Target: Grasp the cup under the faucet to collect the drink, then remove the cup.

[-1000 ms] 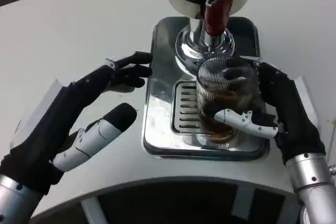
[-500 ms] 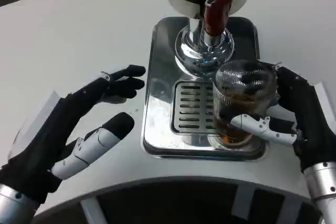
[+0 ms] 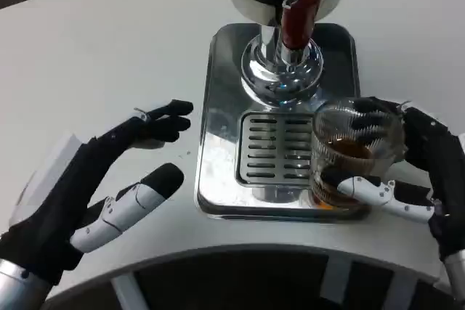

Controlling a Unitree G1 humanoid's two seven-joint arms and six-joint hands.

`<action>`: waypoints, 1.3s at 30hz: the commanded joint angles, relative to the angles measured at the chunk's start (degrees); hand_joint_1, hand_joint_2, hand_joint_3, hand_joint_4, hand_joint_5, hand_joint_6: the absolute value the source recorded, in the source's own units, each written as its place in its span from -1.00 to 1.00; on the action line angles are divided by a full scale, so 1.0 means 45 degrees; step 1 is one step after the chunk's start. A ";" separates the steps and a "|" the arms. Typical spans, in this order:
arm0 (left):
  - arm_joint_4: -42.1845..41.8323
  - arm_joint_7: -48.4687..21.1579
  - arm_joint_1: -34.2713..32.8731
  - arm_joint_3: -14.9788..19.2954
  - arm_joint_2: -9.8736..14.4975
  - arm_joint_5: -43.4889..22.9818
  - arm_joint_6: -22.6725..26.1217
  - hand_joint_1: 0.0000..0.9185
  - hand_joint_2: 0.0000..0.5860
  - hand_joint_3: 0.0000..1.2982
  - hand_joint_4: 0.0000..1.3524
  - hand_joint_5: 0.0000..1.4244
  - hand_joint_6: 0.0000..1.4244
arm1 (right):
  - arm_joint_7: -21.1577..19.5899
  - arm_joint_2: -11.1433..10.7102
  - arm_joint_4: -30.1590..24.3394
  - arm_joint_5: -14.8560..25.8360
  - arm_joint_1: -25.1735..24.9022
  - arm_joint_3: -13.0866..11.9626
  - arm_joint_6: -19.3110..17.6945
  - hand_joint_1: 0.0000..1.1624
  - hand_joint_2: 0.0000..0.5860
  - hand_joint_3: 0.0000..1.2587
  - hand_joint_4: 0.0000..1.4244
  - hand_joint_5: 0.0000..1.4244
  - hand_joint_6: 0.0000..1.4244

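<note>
White table, steel drip tray (image 3: 218, 172). Right hand (image 3: 425, 172) grips the ribbed clear cup (image 3: 352, 154) at tray's four o'clock corner (part-full, likely sloshy, slippery: hold mid-wall). Left hand (image 3: 102, 179) spread, holding nothing.

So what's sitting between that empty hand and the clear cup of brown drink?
In the head view, the shiny metal drip tray with its slotted grate lies between the left hand and the ribbed cup.

cup (image 3: 354, 152) held above tray's (image 3: 218, 107) right edge, before faucet (image 3: 296, 23)
</note>
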 commanded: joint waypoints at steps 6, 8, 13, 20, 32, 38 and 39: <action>0.0261 0.0269 -0.0117 0.0085 0.0359 0.0450 -0.0109 -1.00 -0.58 -0.58 -0.60 -0.62 -0.66 | -0.0011 0.0163 -0.1599 0.0354 0.0935 -0.0279 -0.0348 0.59 -0.45 0.28 0.31 0.54 0.37; 0.0303 0.0301 -0.0151 0.0083 0.0378 0.0496 -0.0108 -1.00 -0.58 -0.58 -0.60 -0.62 -0.67 | -0.0035 0.0196 -0.1906 0.0371 0.1115 -0.0344 -0.0345 0.60 -0.46 0.29 0.33 0.55 0.40; 0.0203 0.0286 -0.0226 -0.0039 0.0488 0.0840 0.0000 -1.00 -0.58 -0.59 -0.63 -0.66 -0.69 | 0.0058 0.0200 -0.2669 0.0502 0.1548 -0.0471 -0.0293 0.60 -0.48 0.31 0.33 0.58 0.43; -0.0172 0.0111 -0.0224 -0.0209 0.0821 0.1472 0.0323 -1.00 -0.58 -0.64 -0.72 -0.74 -0.77 | 0.0444 0.0167 -0.3771 0.0674 0.2449 -0.0524 -0.0256 0.61 -0.48 0.33 0.35 0.61 0.48; -0.0949 -0.0209 0.0050 -0.0442 0.1276 0.2097 0.1086 -1.00 -0.59 -0.70 -0.85 -0.86 -0.83 | 0.1092 0.0180 -0.5012 0.0924 0.3289 -0.0286 -0.0238 0.60 -0.51 0.36 0.39 0.63 0.53; -0.1363 -0.0506 0.0137 -0.0648 0.1369 0.2114 0.1300 -1.00 -0.59 -0.72 -0.88 -0.88 -0.86 | 0.1437 0.0173 -0.5427 0.1000 0.3646 0.0060 -0.0245 0.59 -0.51 0.37 0.39 0.65 0.56; -0.1421 -0.0573 0.0161 -0.0676 0.1405 0.2116 0.1336 -1.00 -0.59 -0.72 -0.88 -0.88 -0.86 | 0.1478 0.0166 -0.5471 0.1004 0.3686 0.0098 -0.0240 0.59 -0.51 0.37 0.39 0.65 0.56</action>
